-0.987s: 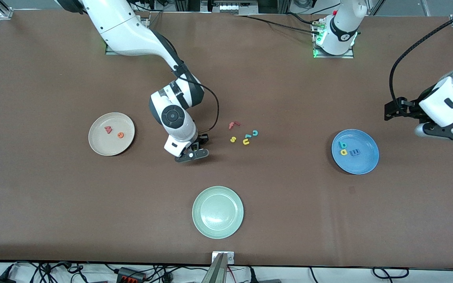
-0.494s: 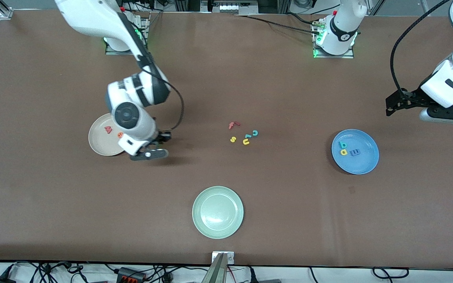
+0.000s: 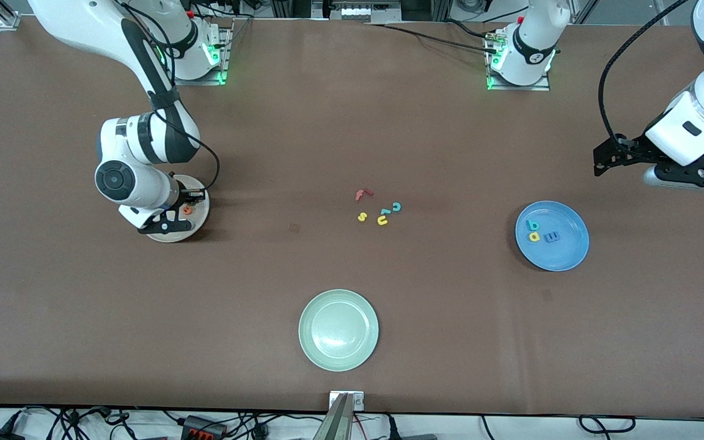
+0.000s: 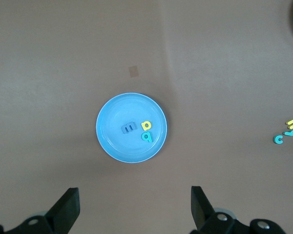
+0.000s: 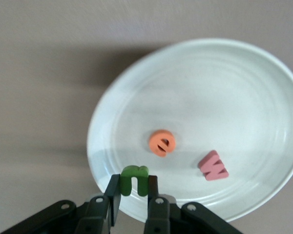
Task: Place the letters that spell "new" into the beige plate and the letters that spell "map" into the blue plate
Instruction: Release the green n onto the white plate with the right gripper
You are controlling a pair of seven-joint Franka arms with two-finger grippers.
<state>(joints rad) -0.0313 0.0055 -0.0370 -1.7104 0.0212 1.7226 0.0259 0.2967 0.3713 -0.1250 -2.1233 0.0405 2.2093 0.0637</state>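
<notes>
My right gripper hangs over the beige plate, shut on the green "n", which sticks out between its fingertips above the plate's rim. In the plate lie the orange "e" and the pinkish-red "w". The blue plate holds the blue "m", the yellow "p" and the teal "a". My left gripper waits open and empty over bare table beside the blue plate.
Near the table's middle lie a red "f", a yellow "s", a yellow "u" and a teal "c". A pale green plate sits nearer the front camera.
My right arm has swung from near the loose letters to over the beige plate, carrying the green "n". My left arm has shifted slightly.
</notes>
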